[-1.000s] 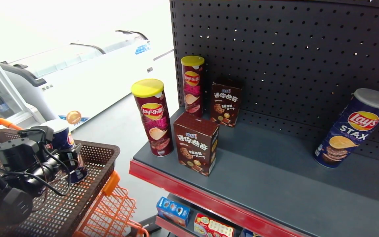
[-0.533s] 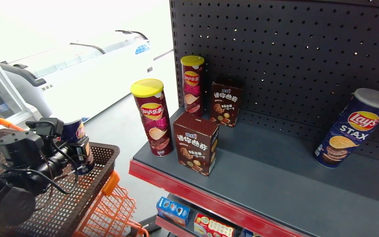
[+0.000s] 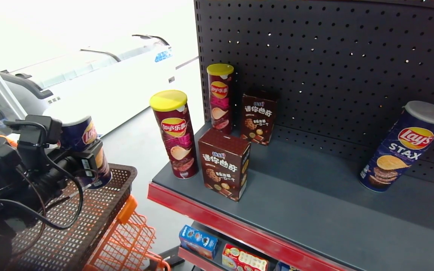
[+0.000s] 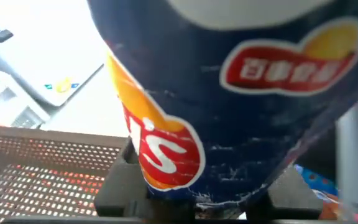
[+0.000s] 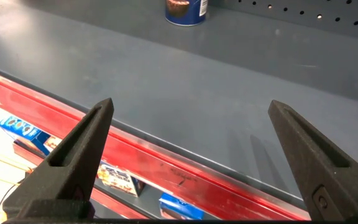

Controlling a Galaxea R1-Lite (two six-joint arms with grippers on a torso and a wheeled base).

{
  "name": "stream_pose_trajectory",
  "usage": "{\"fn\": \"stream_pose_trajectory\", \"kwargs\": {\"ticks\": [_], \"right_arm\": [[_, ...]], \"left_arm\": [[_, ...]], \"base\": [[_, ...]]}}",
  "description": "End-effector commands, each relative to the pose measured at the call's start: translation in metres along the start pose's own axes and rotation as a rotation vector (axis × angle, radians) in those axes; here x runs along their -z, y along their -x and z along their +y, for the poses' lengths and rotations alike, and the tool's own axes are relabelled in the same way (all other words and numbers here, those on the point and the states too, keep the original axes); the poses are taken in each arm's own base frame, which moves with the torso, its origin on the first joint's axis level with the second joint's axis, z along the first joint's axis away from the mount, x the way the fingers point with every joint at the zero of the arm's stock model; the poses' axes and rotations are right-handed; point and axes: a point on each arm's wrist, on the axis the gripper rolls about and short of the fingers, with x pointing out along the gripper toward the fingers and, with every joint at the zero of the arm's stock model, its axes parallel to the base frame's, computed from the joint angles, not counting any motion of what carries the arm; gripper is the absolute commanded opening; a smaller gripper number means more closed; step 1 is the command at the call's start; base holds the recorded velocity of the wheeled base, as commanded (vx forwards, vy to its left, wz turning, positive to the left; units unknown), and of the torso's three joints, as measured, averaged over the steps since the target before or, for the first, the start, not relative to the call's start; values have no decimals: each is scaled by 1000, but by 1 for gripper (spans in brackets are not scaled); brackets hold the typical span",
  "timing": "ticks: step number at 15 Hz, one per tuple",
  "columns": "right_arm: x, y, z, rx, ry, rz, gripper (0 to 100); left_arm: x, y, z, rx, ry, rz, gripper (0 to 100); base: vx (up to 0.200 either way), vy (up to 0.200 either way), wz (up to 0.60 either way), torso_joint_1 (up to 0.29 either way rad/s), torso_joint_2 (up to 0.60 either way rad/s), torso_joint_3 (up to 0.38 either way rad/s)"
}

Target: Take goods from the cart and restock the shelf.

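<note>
My left gripper (image 3: 87, 158) is shut on a dark blue chip can (image 3: 83, 145) with a white lid, held above the brown cart basket (image 3: 100, 199) left of the shelf. Up close, that blue can (image 4: 229, 99) is clamped between the fingers. My right gripper (image 5: 197, 162) is open with nothing between its fingers, hovering in front of the grey shelf board (image 5: 185, 81) near its red front edge (image 5: 166, 168). On the shelf (image 3: 315, 203) stand two maroon chip cans (image 3: 174, 133) with yellow lids, two brown cookie boxes (image 3: 224, 163), and a blue chip can (image 3: 403, 146) leaning at the far right.
A black pegboard (image 3: 333, 56) backs the shelf. The lower shelf holds small snack boxes (image 3: 198, 241). White chest freezers (image 3: 89, 86) stand behind the cart. The orange cart frame (image 3: 126, 241) sits below the basket. The shelf's middle and right front are bare.
My left gripper has lifted the blue can up out of the cart basket and slightly toward the shelf. Shelf items have not moved.
</note>
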Motion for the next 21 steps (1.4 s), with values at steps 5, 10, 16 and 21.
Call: {"fn": "stream_pose_trajectory", "kwargs": {"ticks": [5,10,16,21], "right_arm": [[0,0,0,-1,1,1,100],[0,0,0,-1,1,1,100],[0,0,0,-1,1,1,100],[0,0,0,-1,1,1,100]], "left_arm": [[-36,49,-36,189,14,-70,0],[-31,76,-50,455,84,-73,0],[-32,96,-53,513,57,-57,0],[-32,104,-66,646,56,-45,0]], "base": [[0,0,0,0,0,0],[0,0,0,0,0,0],[0,0,0,0,0,0],[0,0,0,0,0,0]]}}
